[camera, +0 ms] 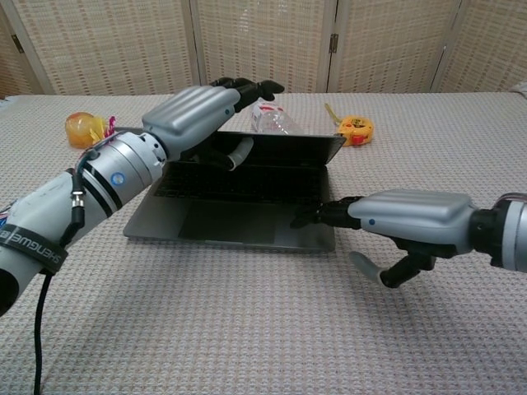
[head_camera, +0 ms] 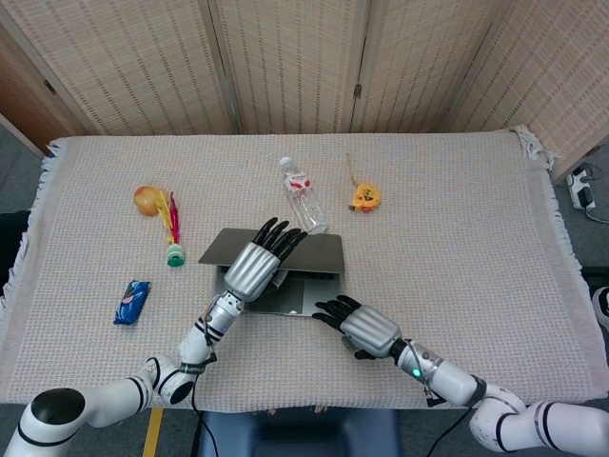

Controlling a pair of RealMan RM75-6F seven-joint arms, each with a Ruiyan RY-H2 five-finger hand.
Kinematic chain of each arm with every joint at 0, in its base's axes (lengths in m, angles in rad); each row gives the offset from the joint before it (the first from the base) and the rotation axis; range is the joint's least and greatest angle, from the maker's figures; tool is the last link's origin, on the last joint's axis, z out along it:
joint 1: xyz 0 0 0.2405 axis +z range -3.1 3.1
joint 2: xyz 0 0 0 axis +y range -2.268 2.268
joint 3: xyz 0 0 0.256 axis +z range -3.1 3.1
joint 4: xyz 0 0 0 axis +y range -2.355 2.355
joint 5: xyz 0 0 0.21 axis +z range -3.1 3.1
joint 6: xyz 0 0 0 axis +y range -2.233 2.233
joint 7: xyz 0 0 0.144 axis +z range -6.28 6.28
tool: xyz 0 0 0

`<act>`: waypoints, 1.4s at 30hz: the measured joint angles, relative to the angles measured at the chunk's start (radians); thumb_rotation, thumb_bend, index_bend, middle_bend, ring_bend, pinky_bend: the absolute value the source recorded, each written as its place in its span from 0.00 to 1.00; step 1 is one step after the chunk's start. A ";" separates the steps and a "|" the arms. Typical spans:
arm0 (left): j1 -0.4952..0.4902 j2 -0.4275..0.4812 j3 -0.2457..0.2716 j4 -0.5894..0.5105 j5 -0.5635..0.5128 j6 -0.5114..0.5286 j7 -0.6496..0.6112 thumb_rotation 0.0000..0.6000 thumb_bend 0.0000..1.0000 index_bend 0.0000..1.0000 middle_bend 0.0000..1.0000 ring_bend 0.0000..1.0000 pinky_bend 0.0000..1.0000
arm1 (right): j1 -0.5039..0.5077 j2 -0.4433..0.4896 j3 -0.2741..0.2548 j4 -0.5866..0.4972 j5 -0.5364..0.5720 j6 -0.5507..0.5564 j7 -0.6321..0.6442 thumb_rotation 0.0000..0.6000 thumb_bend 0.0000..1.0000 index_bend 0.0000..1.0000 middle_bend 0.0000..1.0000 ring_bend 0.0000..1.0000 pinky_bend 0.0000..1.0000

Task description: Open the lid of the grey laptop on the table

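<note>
Head view, left to right, all placed against the grey laptop near the table's middle on the woven cloth. Far left of laptop, toward the front edge: blue snack packet. Left of laptop and further back: orange-yellow fruit-like ball, with a red-and-yellow feathered shuttlecock on a green base lying between ball and laptop. Laptop lid partly raised, hinge side away from the robot, keyboard showing in chest view. Left hand holds the lid's left portion: in chest view the dark fingers lie over the lid's top edge, slightly spread, and the thumb sits under it on the screen side, propping the lid up. Just behind laptop: clear plastic bottle with red label, lying on its side, near the lid's back. Behind and right of laptop: yellow tape measure, strip of tape trailing rearward. Right hand at the laptop's front right corner, palm down, fingers extended and a little apart, tips resting on or just over the base's corner; grips nothing, thumb hanging below.
</note>
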 measured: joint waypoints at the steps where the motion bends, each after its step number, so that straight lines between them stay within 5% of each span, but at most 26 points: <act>1: -0.001 0.001 -0.001 0.000 -0.003 -0.002 0.001 1.00 0.62 0.05 0.16 0.06 0.00 | 0.010 -0.015 0.003 0.014 0.010 -0.011 -0.004 1.00 0.77 0.00 0.01 0.02 0.00; 24: -0.006 0.101 -0.064 -0.067 -0.099 -0.034 0.013 1.00 0.49 0.02 0.12 0.02 0.00 | 0.106 -0.124 -0.015 0.131 0.150 -0.090 -0.063 1.00 0.78 0.00 0.02 0.02 0.00; 42: -0.072 0.206 -0.235 -0.068 -0.358 -0.181 0.054 1.00 0.38 0.00 0.05 0.00 0.00 | 0.130 -0.153 -0.028 0.152 0.207 -0.086 -0.096 1.00 0.78 0.00 0.02 0.02 0.00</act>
